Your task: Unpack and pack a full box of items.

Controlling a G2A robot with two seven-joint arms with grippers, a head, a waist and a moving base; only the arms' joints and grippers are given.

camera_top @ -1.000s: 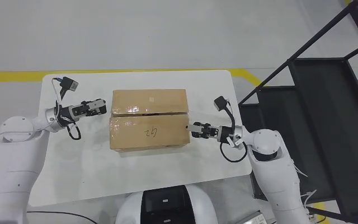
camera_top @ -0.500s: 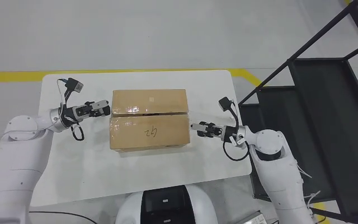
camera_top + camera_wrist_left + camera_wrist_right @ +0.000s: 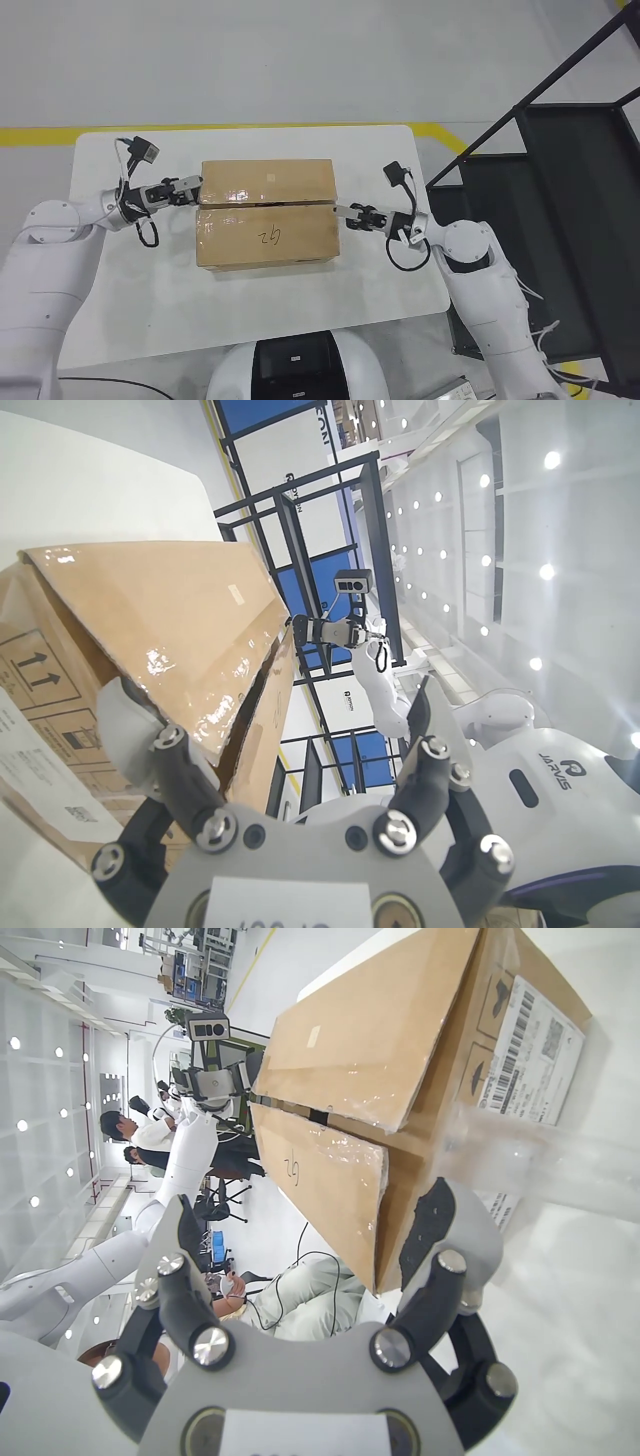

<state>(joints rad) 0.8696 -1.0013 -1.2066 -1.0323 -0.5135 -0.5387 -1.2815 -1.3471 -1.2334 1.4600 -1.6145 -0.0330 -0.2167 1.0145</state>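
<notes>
**Asker:** Where is the box?

**Me:** The cardboard box (image 3: 267, 213) sits in the middle of the white surface (image 3: 150, 300), its long side running across in front of me. Its two top flaps are folded down and meet at a seam (image 3: 266, 204) that runs from end to end, with shiny tape over it. A small dark gap (image 3: 317, 1115) shows partway along that seam. The flap nearer me carries a pen scribble (image 3: 268, 236).

**Asker:** And your jaws?

**Me:** Both pairs are released and hold nothing. My left jaws are at the box's left end, level with the seam. One finger (image 3: 125, 710) lies against the end wall, right under the edge of the far flap. The other finger (image 3: 425, 720) stands free in the air above the top. That flap's corner sits slightly raised there, with a dark slit beside it.

**Asker:** The right side?

**Me:** My right jaws are at the opposite end, also by the seam. One padded finger (image 3: 435, 1223) is just beside the top corner of the end wall; I cannot tell whether it touches. The other finger (image 3: 175, 1238) stands free, above the level of the top. A white printed label (image 3: 530, 1048) is stuck on that end wall.

**Asker:** Anything nearby?

**Me:** A dark metal rack stands off the surface's right side. A yellow floor line (image 3: 250, 128) runs behind its far edge.
</notes>
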